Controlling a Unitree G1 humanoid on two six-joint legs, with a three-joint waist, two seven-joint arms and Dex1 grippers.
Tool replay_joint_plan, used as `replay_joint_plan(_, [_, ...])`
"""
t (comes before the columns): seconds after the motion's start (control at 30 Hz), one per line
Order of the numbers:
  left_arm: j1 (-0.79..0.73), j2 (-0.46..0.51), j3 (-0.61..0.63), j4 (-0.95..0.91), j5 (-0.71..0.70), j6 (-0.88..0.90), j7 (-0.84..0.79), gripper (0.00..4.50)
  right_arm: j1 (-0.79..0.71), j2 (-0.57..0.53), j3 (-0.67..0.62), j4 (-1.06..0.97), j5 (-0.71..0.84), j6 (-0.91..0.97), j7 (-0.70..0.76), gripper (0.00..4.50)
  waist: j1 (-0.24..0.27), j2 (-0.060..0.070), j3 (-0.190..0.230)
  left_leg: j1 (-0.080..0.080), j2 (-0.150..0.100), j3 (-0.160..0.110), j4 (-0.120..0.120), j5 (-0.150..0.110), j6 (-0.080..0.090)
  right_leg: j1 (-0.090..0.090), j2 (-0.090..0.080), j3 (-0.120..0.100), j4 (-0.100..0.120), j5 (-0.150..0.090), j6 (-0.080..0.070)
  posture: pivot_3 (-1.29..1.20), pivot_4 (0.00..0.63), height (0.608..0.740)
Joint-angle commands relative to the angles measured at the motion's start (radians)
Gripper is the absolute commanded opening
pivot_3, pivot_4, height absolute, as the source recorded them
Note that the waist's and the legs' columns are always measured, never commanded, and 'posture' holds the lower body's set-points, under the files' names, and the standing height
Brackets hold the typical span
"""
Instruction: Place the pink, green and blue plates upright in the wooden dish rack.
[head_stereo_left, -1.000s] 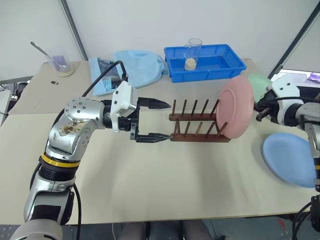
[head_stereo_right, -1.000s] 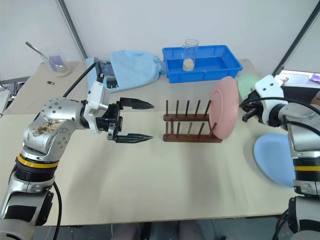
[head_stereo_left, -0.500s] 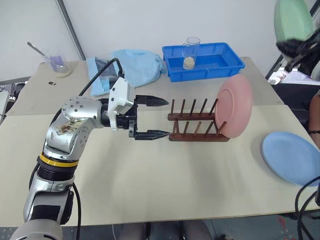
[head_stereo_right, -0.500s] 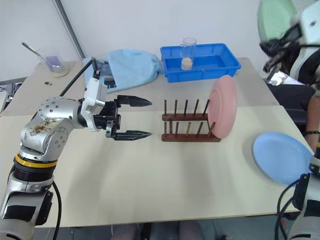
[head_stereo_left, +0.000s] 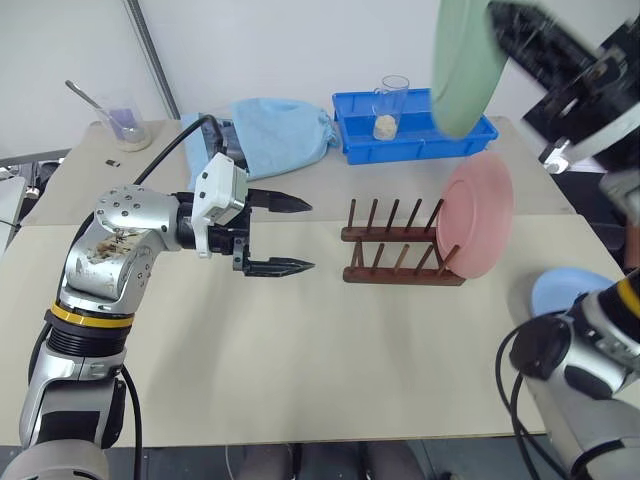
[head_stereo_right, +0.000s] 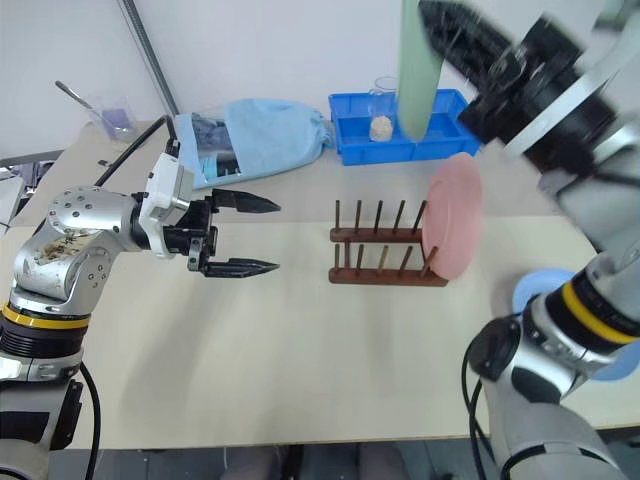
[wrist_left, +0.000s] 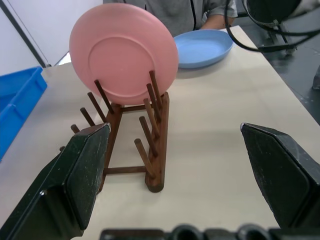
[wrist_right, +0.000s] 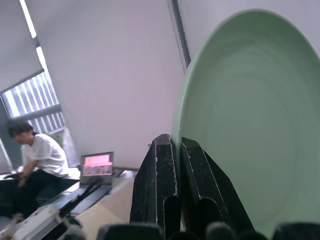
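Rim-pinching between pressed-together fingers, the right gripper (wrist_right: 172, 192) is holding the light, stiff, slick green plate (head_stereo_left: 465, 65) high at twelve o'clock of the wooden dish rack (head_stereo_left: 400, 245), while the left gripper (head_stereo_left: 295, 235) is hovering spread at nine o'clock.

A plain pale pink round plastic plate (head_stereo_left: 475, 215) stands in a dark reddish-brown wooden peg rack (head_stereo_left: 400, 258); a mint green round plate (head_stereo_left: 466, 62) at twelve o'clock; a light blue plate (wrist_left: 202, 46).
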Motion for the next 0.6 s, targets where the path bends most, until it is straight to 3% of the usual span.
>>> replay_joint_plan(0.03, [-0.028,-0.002,0.014,-0.026,-0.020,0.007,-0.007,4.50,0.092,-0.027,0.031,-0.044,0.243,-0.152,-0.161,0.02,-0.005,0.000,0.000,0.000,0.000,0.000,0.000,0.000,0.000,0.000,0.000,0.000,0.000,0.000,0.000,0.00,0.150,0.740])
replay_joint_plan(0.27, [-0.033,-0.008,0.023,-0.036,-0.038,0.047,0.001,4.50,0.290,-0.176,0.123,-0.035,0.454,-0.292,-0.215,0.02,-0.014,0.000,0.000,0.000,0.001,0.001,0.001,0.000,0.001,0.000,0.002,0.000,0.000,0.000,0.000,0.00,0.150,0.740])
replay_joint_plan(0.6, [-0.025,-0.010,0.017,-0.055,-0.037,0.053,0.000,4.50,0.375,-0.291,0.229,0.051,0.438,-0.331,-0.066,0.02,-0.012,0.000,0.000,0.003,0.002,0.001,0.001,0.000,0.001,0.005,0.004,0.000,-0.003,0.000,0.000,0.00,0.150,0.740])
